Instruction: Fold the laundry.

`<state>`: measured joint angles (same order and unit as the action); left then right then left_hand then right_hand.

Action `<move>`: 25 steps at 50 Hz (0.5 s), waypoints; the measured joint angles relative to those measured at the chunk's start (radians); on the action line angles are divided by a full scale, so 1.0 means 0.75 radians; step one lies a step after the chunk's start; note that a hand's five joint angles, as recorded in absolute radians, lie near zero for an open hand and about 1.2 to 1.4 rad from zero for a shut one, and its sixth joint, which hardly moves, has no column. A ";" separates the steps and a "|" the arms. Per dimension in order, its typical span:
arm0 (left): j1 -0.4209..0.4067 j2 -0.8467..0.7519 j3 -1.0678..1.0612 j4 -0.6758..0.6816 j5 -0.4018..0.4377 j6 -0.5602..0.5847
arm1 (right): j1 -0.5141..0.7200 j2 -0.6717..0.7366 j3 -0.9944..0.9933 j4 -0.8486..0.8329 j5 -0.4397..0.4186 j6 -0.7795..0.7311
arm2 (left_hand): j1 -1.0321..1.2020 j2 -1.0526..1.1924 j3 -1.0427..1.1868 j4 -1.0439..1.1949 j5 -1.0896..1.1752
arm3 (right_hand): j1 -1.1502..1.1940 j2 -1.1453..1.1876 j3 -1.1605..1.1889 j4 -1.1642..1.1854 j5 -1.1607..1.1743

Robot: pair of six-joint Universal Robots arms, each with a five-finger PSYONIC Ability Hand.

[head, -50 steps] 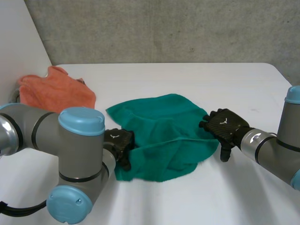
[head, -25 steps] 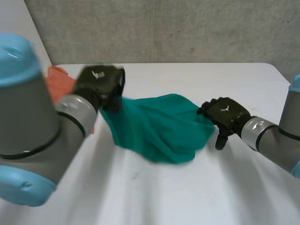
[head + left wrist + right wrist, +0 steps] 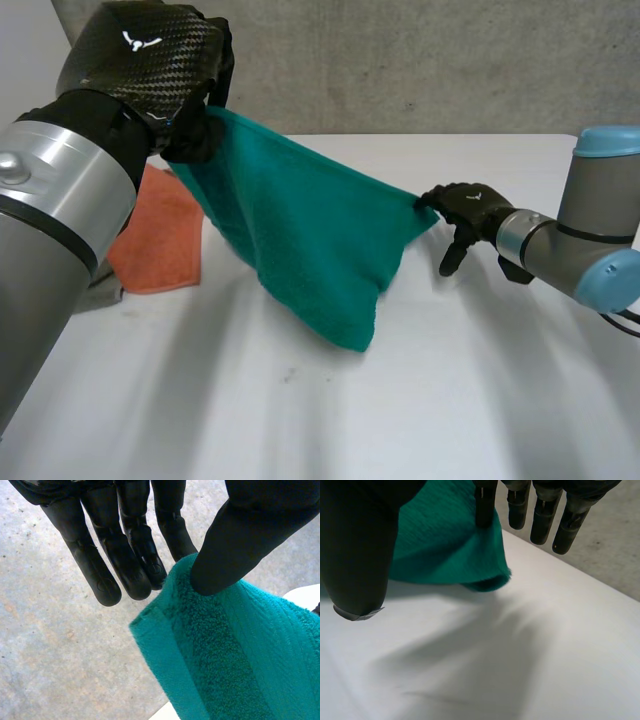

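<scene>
A green towel point(image 3: 300, 230) hangs stretched in the air between my two hands, its lower fold sagging toward the white table point(image 3: 450, 380). My left hand point(image 3: 150, 70) is raised high at the near left. In the left wrist view its thumb point(image 3: 240, 545) pinches a hemmed corner of the towel point(image 3: 240, 655) against the fingers point(image 3: 125, 555). My right hand point(image 3: 470, 210) is low over the table at the right, holding the towel's opposite corner. In the right wrist view the towel point(image 3: 450, 545) runs between thumb point(image 3: 355, 555) and a fingertip point(image 3: 485, 505).
An orange towel point(image 3: 155, 235) lies flat on the table at the left, with a grey scrap point(image 3: 98, 292) at its near edge. A concrete wall point(image 3: 400, 60) stands behind the table's far edge. Bare tabletop point(image 3: 520, 655) lies under the right hand.
My left hand closed on the towel's near left corner and lifted it up and to the left. The towel rose off the table and pulled taut toward the right hand, which stayed at its corner.
</scene>
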<state>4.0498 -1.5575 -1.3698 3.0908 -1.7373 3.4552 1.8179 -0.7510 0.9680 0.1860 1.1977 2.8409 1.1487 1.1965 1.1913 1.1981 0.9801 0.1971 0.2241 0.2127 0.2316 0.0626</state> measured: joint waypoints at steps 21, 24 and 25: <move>0.026 0.003 -0.033 0.001 0.000 0.037 | -0.042 -0.094 -0.130 0.074 -0.009 0.155 | 0.000 0.000 0.000 0.000 0.000 | 0.183 0.229 0.238 0.213 0.192; 0.025 0.006 -0.029 0.002 0.001 0.037 | -0.048 -0.089 -0.144 0.092 -0.022 0.146 | 0.000 0.000 0.000 0.000 0.000 | 0.023 0.027 0.032 0.018 0.021; 0.024 0.008 -0.025 0.002 0.001 0.037 | -0.049 -0.075 -0.157 0.100 -0.030 0.136 | 0.000 0.000 0.000 0.000 0.000 | 0.000 -0.007 -0.002 -0.006 0.001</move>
<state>4.0679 -1.5518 -1.3886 3.0927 -1.7367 3.4827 1.7810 -0.8076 0.8505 0.2611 1.1750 2.9430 1.1487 1.1965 1.1914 1.1982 0.9801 0.1969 0.2188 0.2112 0.2271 0.0635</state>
